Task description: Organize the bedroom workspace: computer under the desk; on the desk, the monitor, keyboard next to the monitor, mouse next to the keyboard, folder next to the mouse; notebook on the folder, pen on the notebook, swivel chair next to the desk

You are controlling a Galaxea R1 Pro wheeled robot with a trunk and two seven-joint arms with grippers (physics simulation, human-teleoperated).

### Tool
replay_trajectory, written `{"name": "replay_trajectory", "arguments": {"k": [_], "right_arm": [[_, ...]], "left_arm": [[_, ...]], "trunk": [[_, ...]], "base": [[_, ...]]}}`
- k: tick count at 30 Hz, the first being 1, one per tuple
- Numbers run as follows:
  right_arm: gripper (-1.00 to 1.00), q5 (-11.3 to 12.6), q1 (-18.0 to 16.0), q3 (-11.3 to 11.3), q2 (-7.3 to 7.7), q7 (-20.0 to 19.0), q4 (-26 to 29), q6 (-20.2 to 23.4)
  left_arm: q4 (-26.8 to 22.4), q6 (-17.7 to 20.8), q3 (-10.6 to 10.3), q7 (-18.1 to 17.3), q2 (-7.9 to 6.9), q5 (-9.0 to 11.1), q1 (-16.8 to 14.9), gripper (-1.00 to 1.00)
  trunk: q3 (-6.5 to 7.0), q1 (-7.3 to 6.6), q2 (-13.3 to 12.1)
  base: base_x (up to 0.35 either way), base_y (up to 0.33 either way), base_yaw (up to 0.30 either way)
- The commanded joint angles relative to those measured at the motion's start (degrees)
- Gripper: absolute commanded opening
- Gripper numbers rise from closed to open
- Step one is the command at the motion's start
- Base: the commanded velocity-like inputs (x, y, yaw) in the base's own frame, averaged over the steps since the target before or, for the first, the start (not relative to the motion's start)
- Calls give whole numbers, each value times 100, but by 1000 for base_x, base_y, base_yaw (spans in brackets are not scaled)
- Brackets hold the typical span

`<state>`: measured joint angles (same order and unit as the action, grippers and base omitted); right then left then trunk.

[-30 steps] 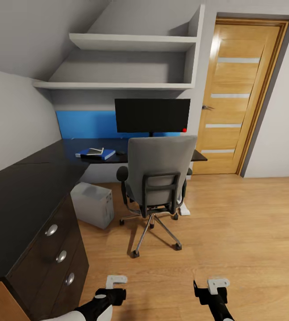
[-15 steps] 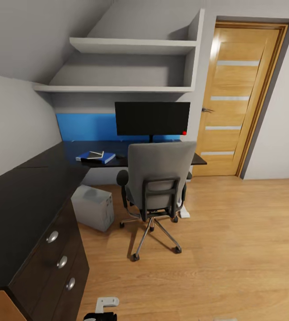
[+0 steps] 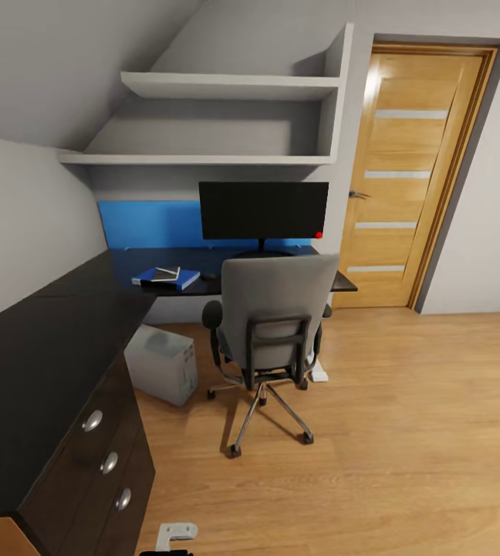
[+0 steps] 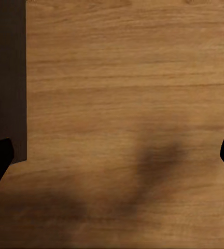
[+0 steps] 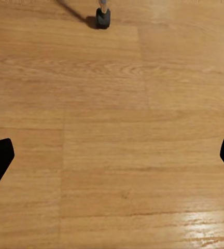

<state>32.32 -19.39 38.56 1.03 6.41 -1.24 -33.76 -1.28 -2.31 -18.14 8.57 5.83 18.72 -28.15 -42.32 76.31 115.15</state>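
Both claws are hanging spread wide over bare wooden floor (image 3: pixel 404 432).

Left gripper (image 4: pixel 112 150) is sitting beside the desk (image 3: pixel 42 340); on the desk are resting the folder (image 3: pixel 165 279), notebook (image 3: pixel 163 273) and monitor (image 3: pixel 263 210), with the computer (image 3: pixel 161 364) underneath and the swivel chair (image 3: pixel 273 324) pulled close; right gripper (image 5: pixel 112 150) is pointing floorward near a castor (image 5: pixel 102 17).
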Motion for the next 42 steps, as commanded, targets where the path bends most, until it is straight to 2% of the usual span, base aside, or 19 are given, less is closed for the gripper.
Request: {"name": "replay_trajectory", "arguments": {"k": [1,16,42], "right_arm": [[100,10,-5,50,-3,27,-13,-16],[100,11,-3,52,-6,27,-12,-16],[100,10,-3,52,-6,27,-9,-16]], "left_arm": [[5,-18,-49,15,-7,52,-2,100],[5,-15,-51,4,-105,53,3,100],[5,1,-58,-4,-124,53,2,100]], "trunk": [[13,-24,-39],[282,-353,-641],[749,-924,-1683]], "base": [[0,0,0],[0,0,0],[0,0,0]]}}
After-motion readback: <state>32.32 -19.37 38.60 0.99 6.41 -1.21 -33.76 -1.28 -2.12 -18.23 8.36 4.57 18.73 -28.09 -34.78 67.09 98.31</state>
